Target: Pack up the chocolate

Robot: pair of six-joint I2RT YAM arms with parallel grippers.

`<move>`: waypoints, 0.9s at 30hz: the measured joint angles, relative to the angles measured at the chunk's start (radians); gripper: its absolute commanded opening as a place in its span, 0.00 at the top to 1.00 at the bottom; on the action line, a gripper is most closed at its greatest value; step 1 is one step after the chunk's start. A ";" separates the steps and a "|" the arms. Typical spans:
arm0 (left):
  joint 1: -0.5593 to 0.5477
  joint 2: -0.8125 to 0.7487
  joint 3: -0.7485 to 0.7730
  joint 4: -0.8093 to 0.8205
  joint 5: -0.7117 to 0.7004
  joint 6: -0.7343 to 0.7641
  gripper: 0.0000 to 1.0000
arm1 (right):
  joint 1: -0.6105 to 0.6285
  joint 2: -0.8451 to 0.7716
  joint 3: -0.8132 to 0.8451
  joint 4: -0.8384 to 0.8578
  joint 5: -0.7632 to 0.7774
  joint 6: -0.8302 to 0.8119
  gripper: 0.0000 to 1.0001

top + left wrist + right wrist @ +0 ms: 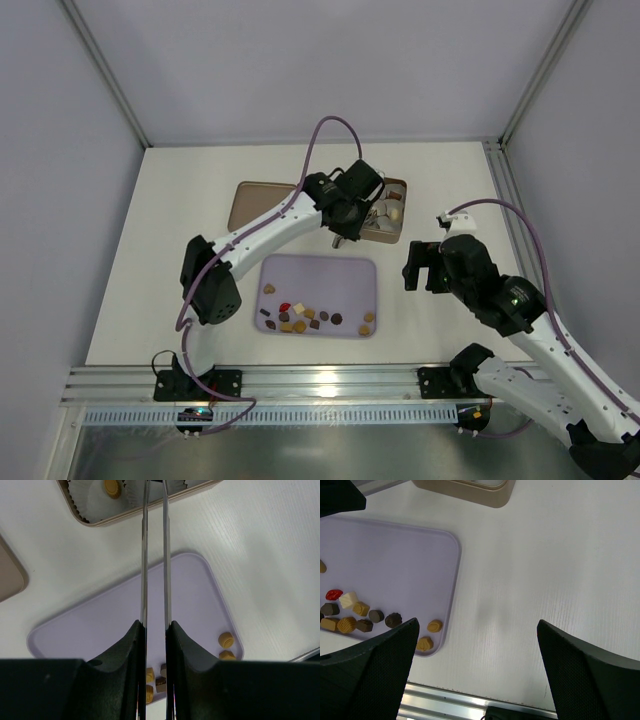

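Note:
Several chocolate pieces, dark, tan, cream and one red, lie along the near edge of the lilac tray. The right wrist view also shows them. The tan box with pale liners holds a caramel piece and stands behind the tray. My left gripper hovers between tray and box. Its long thin blades stand a narrow gap apart, and their tips run off the top of the left wrist view. My right gripper is wide open and empty, over bare table to the right of the tray.
The flat brown lid lies left of the box, behind the tray. Two tan pieces sit in the tray's near right corner. A metal rail runs along the table's near edge. Frame posts stand at the back corners.

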 measured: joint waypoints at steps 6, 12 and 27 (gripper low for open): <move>0.000 0.000 -0.016 -0.007 0.000 0.014 0.78 | 0.000 0.000 0.000 0.000 0.000 0.000 0.00; 0.000 0.000 -0.017 -0.007 0.000 0.015 0.75 | 0.000 0.000 0.000 0.000 0.000 0.000 0.00; 0.000 0.000 -0.017 -0.011 0.000 0.019 0.66 | 0.000 -0.013 0.000 0.000 0.000 0.000 0.00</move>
